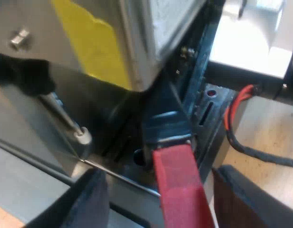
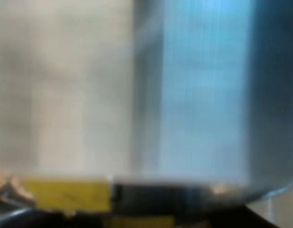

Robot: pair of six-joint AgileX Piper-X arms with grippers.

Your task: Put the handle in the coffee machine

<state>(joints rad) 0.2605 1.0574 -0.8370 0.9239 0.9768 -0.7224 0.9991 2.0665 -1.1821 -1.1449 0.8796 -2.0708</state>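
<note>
Wooden tabletop (image 1: 276, 126) beside espresso machine (image 1: 137, 42)

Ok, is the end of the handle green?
No, the end of the handle is red, at the front of the espresso machine.

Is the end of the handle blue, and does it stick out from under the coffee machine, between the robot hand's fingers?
Not quite. The end of the handle is red, not blue, as the left wrist view shows. The rest is right: it sticks out from under the coffee machine, between the open fingers of the left hand.
</note>
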